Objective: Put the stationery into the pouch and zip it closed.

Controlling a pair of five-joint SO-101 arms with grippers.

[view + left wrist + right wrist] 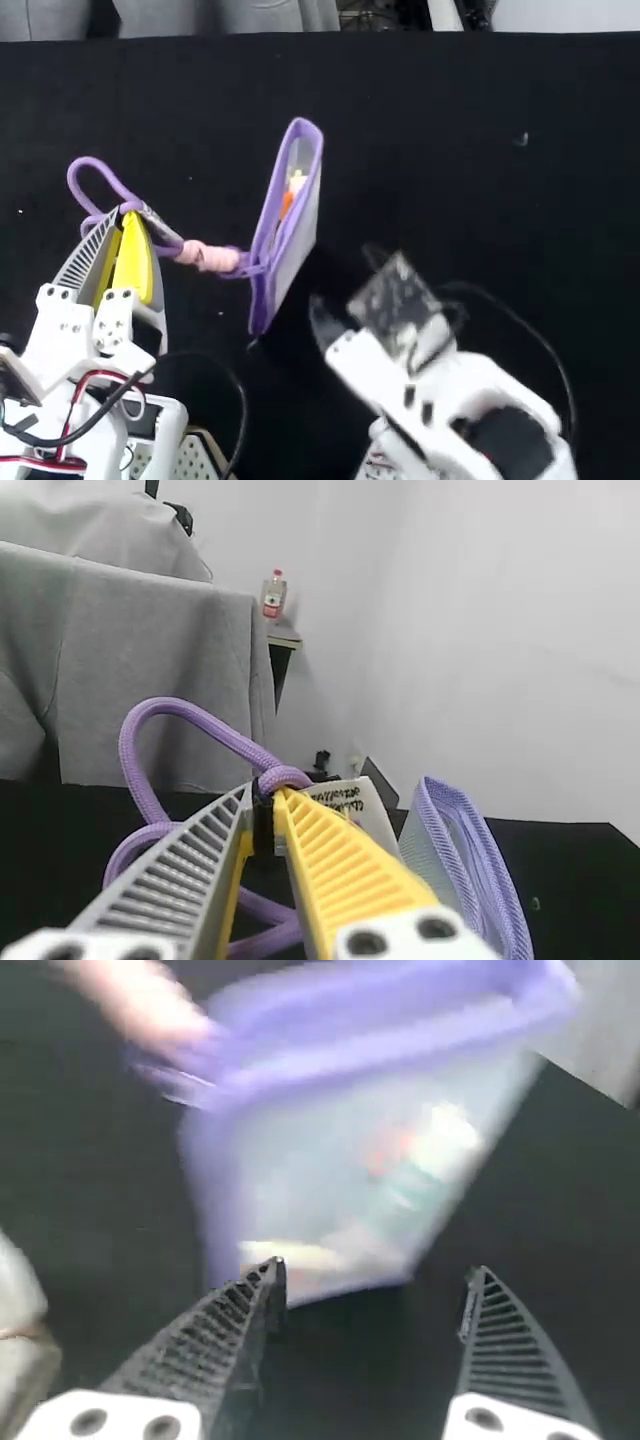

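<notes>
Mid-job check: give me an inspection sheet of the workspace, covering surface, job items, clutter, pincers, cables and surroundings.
Surface: black table.
Job's things: purple pouch hanging in the air, stationery inside; its cord loops out to one side, pink tag along it; zip state unclear.
Clutter: nothing seen.
Pincers: left pincer shut on the cord; right pincer open, facing the pouch.
Cables: red and black wires on the left arm; black cable by the right arm.
Surroundings: grey cloth, bottle, white wall.

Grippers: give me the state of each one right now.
Left gripper: shut on the purple cord of the pouch.
Right gripper: open, holding nothing, facing the pouch.
</notes>
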